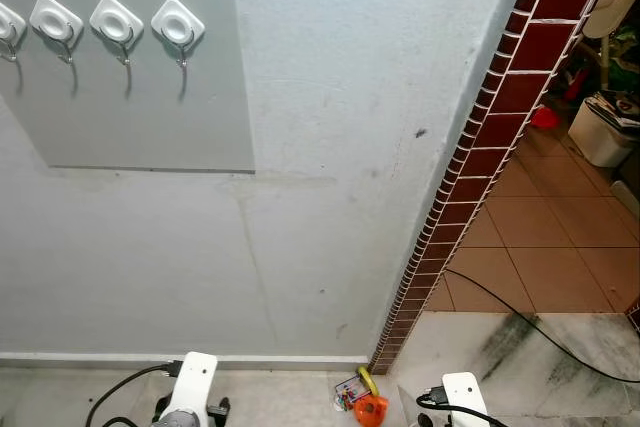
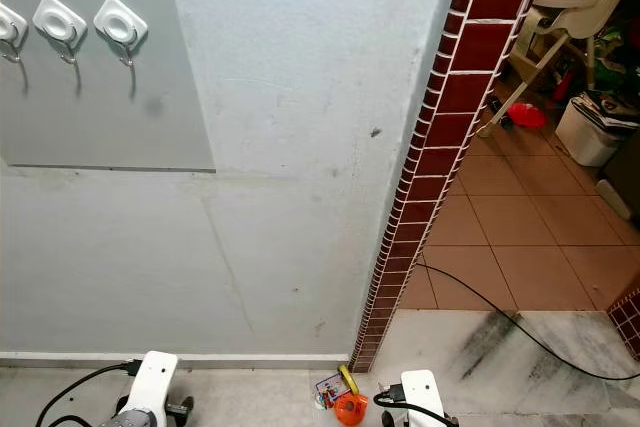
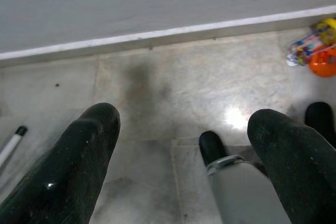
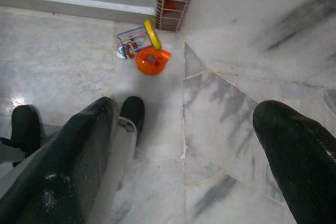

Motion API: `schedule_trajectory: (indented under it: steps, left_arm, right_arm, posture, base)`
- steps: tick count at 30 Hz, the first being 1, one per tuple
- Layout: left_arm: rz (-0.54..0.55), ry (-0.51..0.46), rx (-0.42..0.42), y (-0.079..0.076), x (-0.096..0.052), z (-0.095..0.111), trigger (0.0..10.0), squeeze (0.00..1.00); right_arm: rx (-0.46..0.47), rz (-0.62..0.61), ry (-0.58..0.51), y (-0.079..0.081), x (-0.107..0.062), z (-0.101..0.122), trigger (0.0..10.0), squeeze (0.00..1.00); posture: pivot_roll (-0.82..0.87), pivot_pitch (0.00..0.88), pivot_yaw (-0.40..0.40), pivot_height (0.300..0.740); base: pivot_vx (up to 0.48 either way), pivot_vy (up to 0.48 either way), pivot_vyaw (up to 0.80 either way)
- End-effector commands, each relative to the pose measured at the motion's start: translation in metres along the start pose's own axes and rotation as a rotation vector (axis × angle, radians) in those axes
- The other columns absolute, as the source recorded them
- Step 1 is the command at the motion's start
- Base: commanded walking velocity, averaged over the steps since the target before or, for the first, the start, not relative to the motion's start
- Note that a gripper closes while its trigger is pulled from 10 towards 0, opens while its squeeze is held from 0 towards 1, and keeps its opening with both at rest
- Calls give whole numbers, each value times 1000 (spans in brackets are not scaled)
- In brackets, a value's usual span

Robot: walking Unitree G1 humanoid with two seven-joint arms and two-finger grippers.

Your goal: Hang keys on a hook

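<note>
Keys on the floor, hooks high on the wall, both claws hanging open.

Your head cameras show the white hooks (image 1: pixel 177 24) on a grey panel (image 1: pixel 150 97); the keys (image 4: pixel 143 46), with orange and yellow tags, lie on the marble floor (image 4: pixel 236 103) by the red tile pillar (image 1: pixel 500 117); the right claw (image 4: pixel 184 150) and left claw (image 3: pixel 181 150) both spread empty above the floor.
</note>
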State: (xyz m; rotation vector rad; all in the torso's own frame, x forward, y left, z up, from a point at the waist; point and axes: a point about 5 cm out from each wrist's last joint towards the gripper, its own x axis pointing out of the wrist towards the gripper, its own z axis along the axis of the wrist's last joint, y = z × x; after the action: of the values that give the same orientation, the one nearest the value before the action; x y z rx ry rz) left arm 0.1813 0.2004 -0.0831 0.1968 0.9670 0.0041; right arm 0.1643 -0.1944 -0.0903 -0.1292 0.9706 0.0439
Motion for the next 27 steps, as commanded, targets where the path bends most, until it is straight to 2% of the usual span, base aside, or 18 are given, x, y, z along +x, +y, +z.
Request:
schedule_trajectory:
  steps: [1,5,12,21,27]
  left_arm:
    - [18,-18,-5,2,0,1,10000,0]
    - [6,-26,1,-4,0,1,10000,0]
    - [-100,-30,20,-17,0,5,10000,0]
    - [-68,-39,52,-2,0,4,10000,0]
    - [-56,-47,42,0,0,5,10000,0]
  right_arm:
    - [-7,5,-11,2,0,0,10000,0]
    - [-29,26,-28,1,-1,1,10000,0]
    - [47,18,-25,-4,-3,-5,10000,0]
    - [84,33,-10,7,-5,-16,10000,0]
    - [94,39,-23,4,-5,-14,10000,0]
  posture:
    - [-54,0,-26,740]
    - [-62,0,-14,740]
    - [-88,0,24,740]
    - [-105,0,40,740]
    - [-99,0,20,740]
  base:
    - [0,0,0]
    - [0,0,0]
    - [0,0,0]
    - [0,0,0]
    - [0,0,0]
